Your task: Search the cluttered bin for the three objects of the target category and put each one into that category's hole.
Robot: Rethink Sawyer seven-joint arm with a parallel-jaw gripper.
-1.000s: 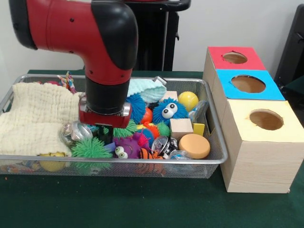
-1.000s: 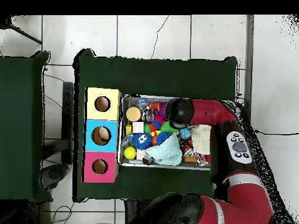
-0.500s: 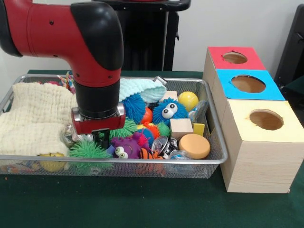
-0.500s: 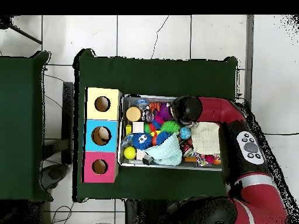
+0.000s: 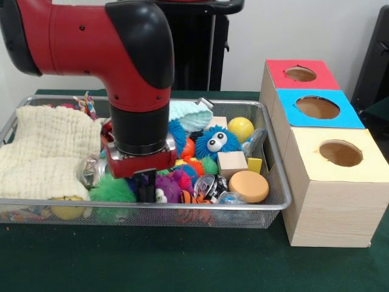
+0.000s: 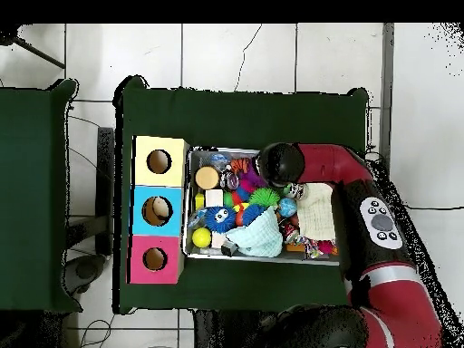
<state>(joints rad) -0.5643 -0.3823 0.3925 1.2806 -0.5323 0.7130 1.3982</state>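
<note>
Pincer [image 5: 144,185] is dipping into the bin [image 5: 267,207] at 6 o'clock, over the purple spiky toy [image 5: 172,184]; I cannot tell its grip. I'm judging fuzzy toys the targets, massed centrally for searching.

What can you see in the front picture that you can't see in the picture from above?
Only the front view shows the bin's mesh wall and the gripper reaching down among the toys near the purple one. Only the overhead view shows the tiled floor. Both show the red, blue and yellow boxes, the cream cloth, the yellow ball and the orange disc.
</note>
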